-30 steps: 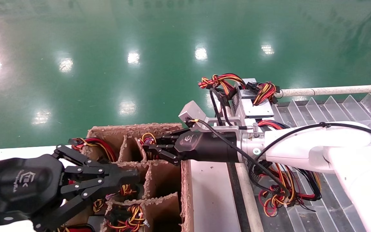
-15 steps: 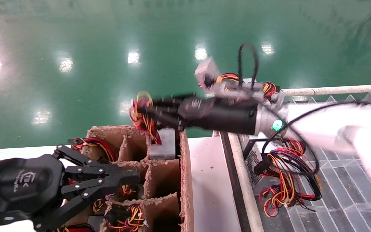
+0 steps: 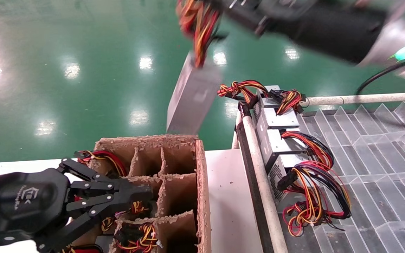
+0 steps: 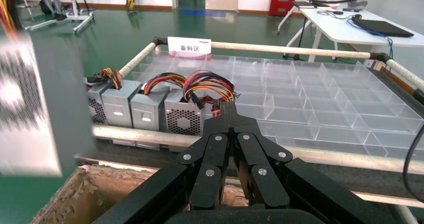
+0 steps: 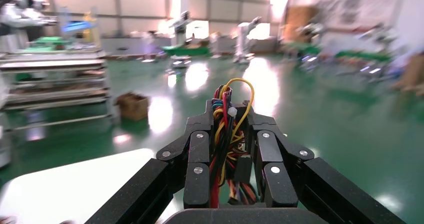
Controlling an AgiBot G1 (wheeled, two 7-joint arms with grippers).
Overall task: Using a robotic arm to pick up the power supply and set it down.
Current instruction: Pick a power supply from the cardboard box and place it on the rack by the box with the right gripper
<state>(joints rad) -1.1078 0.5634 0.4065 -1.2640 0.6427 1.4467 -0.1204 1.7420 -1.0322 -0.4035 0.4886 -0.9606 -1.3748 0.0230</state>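
Observation:
The power supply (image 3: 192,95) is a grey metal box hanging in the air above the back cell of the cardboard box, tilted, dangling by its red, yellow and black wire bundle (image 3: 197,24). My right gripper (image 3: 223,5), on the black wrist of the robotic arm (image 3: 329,24), is at the top of the head view. In the right wrist view that gripper (image 5: 230,111) is shut on the wire bundle (image 5: 222,134). The left wrist view shows the power supply (image 4: 30,108) as a blur. My left gripper (image 3: 146,193) is parked low at the left, its fingers (image 4: 222,114) shut and empty.
A divided cardboard box (image 3: 199,182) holds more wired units in its left and near cells. To the right, behind a white rail (image 3: 258,168), several grey power supplies (image 3: 276,140) with loose wire loops (image 3: 315,203) sit in a clear compartment tray (image 3: 381,158).
The right gripper, which reached into the box's back cell, has risen high with the power supply hanging by its wires. That cell now shows empty. The left arm has not moved.

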